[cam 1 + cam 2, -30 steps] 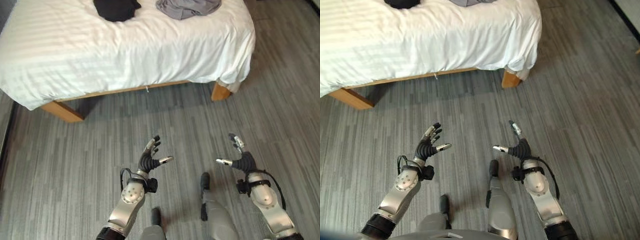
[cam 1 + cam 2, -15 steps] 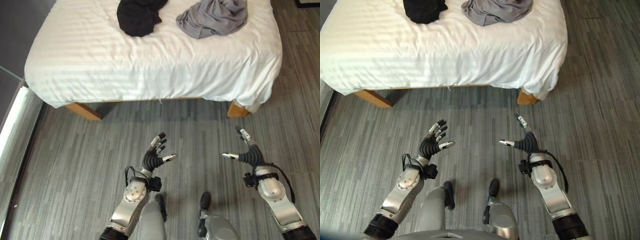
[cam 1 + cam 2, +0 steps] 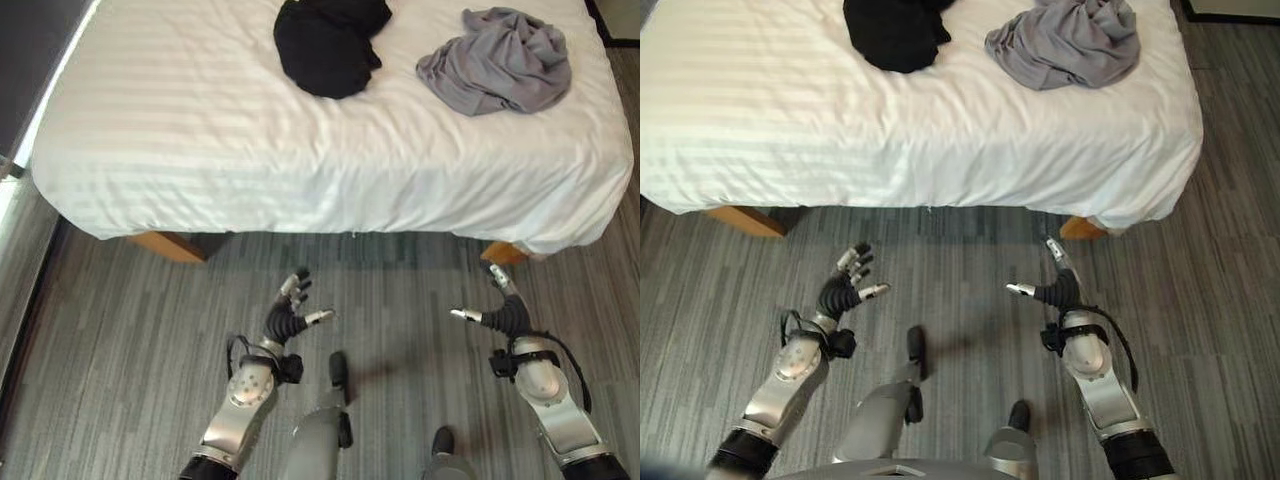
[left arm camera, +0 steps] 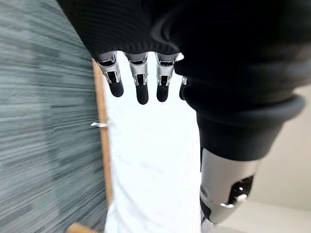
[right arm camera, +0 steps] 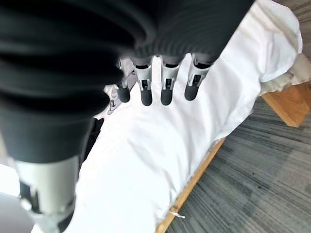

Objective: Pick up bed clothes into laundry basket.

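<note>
White striped bedding covers the bed (image 3: 200,130), and on it, toward the far side, lie the two pieces to be gathered: a black garment (image 3: 328,42) bunched into a dark heap, and a grey garment (image 3: 497,60) crumpled just to its right, the two near each other but not touching. From where I stand, the robot faces the bed's near edge over grey wood-grain floor (image 3: 120,330), with both arms raised in front of it and nothing in either. Its left hand (image 3: 287,315) has the fingers spread and relaxed, thumb out to the side; its right hand (image 3: 503,312) is likewise loose and empty, fingers pointing toward the mattress. I see no laundry basket anywhere. Both garments look soft, light and limp, so I would judge they will sag and trail once lifted rather than hold any shape. The best hold is probably a full-handed grab into the thickest bunched folds at the middle of each heap, not a thin edge, taking care not to catch the sheet underneath with it.
</note>
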Controlling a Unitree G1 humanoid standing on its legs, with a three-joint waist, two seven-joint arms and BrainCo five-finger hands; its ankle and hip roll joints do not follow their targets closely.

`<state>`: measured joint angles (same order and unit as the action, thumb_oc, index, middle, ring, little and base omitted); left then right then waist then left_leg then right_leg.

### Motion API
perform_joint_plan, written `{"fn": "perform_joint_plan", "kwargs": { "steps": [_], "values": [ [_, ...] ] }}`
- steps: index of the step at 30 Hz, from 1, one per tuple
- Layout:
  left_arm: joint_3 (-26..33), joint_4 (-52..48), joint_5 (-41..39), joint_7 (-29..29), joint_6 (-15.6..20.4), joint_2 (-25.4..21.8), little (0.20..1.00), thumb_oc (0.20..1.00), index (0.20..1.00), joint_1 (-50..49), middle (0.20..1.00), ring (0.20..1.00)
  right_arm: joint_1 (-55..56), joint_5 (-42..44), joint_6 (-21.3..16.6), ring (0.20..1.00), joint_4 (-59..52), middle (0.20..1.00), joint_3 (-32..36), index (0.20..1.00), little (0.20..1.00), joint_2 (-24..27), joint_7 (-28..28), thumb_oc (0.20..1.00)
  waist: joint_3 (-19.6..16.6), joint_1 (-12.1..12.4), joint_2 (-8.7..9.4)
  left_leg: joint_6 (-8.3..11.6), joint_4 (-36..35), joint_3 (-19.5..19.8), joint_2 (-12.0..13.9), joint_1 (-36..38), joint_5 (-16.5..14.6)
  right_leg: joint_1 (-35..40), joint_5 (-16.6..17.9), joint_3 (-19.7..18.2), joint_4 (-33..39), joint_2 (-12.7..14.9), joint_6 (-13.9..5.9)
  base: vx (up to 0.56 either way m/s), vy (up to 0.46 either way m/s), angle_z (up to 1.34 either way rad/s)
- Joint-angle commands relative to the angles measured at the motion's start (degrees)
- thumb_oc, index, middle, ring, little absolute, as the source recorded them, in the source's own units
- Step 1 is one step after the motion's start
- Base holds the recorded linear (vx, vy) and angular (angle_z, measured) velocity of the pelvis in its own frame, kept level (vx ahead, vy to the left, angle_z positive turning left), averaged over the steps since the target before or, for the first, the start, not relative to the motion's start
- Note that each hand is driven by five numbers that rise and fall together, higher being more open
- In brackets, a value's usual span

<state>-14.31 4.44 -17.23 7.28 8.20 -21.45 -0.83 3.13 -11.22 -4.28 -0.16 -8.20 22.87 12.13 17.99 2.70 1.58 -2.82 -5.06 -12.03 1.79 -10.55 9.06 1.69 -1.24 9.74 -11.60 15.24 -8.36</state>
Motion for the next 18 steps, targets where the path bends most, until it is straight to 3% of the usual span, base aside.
{"fn": "perform_joint_plan", "kwargs": {
  "steps": [1,2,4,6,7,10,13,18],
  "values": [
    [2.1,-2.5,2.3,2.3,1.8,-1.7,1.0,1.0,1.0,-1.8,1.0,1.0,-6.8,-9.1,-0.8,1.0,-2.2,1.0,0.3,1.0,1.0,4.1,3.7,1.0,-2.1,0.8,1.31,6.52,0.1,-0.9,7.7,2.8,-3.8,-7.4,2.6,0.4,-8.4,0.5,-4.25,0.22,0.177,-0.18],
    [2.8,-1.5,3.6,2.7,2.0,-2.6,1.0,1.0,1.0,-0.9,1.0,1.0,-8.8,-14.1,-0.2,1.0,-3.2,1.0,0.6,1.0,1.0,6.8,4.5,1.0,-2.0,0.5,1.78,6.32,0.1,-1.5,7.6,3.8,-4.9,-9.7,2.5,2.5,-8.9,-0.5,-3.53,0.21,0.136,-0.2],
    [3.9,-1.3,5.4,2.5,2.3,-3.4,1.0,1.0,1.0,0.1,1.0,1.0,-10.0,-17.2,0.5,1.0,-3.8,1.0,2.0,1.0,1.0,10.3,4.4,1.0,-1.4,-0.2,1.84,6.18,0.1,-0.8,7.0,4.7,-5.7,-11.8,0.1,1.8,-6.0,-3.9,-2.14,0.2,0.1,-0.05],
    [4.5,-1.6,5.6,2.5,2.5,-3.5,1.0,1.0,1.0,0.3,1.0,1.0,-10.5,-18.1,1.0,1.0,-4.0,1.0,2.4,1.0,1.0,11.6,4.1,1.0,-1.2,-0.4,2.01,6.17,0.1,-0.6,6.5,5.0,-6.2,-11.6,-0.4,1.1,-3.7,-4.6,-2.01,0.17,0.022,0.2],
    [5.5,-2.1,5.9,2.4,3.0,-3.9,1.0,1.0,1.0,0.3,1.0,1.0,-12.0,-18.8,1.6,1.0,-3.4,1.0,3.2,1.0,1.0,14.5,4.0,1.0,-1.0,-0.3,2.32,6.39,0.1,-0.3,5.8,6.3,-7.6,-11.5,-0.1,0.8,2.2,-4.4,-1.92,0.3,-0.023,0.37],
    [6.6,-1.5,6.0,2.8,3.2,-3.7,1.0,1.0,1.0,0.9,1.0,1.0,-15.7,-19.8,2.5,1.0,-1.9,1.0,4.0,1.0,1.0,19.7,4.7,1.0,-1.3,0.1,2.98,6.96,0.1,0.0,5.1,8.0,-9.3,-12.6,4.2,2.8,10.6,-3.3,-2.33,0.26,-0.066,0.27],
    [6.5,-0.6,5.7,2.3,3.8,-3.5,1.0,1.0,1.0,1.7,1.0,1.0,-20.0,-21.1,4.0,1.0,4.6,1.0,2.6,1.0,1.0,25.7,5.4,1.0,-1.3,-0.1,3.07,7.28,0.1,1.1,4.3,10.6,-11.0,-14.3,6.3,1.9,14.2,-4.2,-2.84,0.29,-0.063,0.34],
    [6.9,-0.3,4.1,2.0,5.0,-4.5,1.0,1.0,1.0,2.3,1.0,1.0,-27.9,-20.0,5.7,1.0,14.7,1.0,-1.0,1.0,1.0,29.6,6.7,1.0,-1.1,-0.1,2.37,8.09,0.1,2.9,4.3,14.2,-13.3,-16.6,8.9,1.9,15.5,-3.6,-3.56,0.27,-0.125,0.18]
  ]
}}
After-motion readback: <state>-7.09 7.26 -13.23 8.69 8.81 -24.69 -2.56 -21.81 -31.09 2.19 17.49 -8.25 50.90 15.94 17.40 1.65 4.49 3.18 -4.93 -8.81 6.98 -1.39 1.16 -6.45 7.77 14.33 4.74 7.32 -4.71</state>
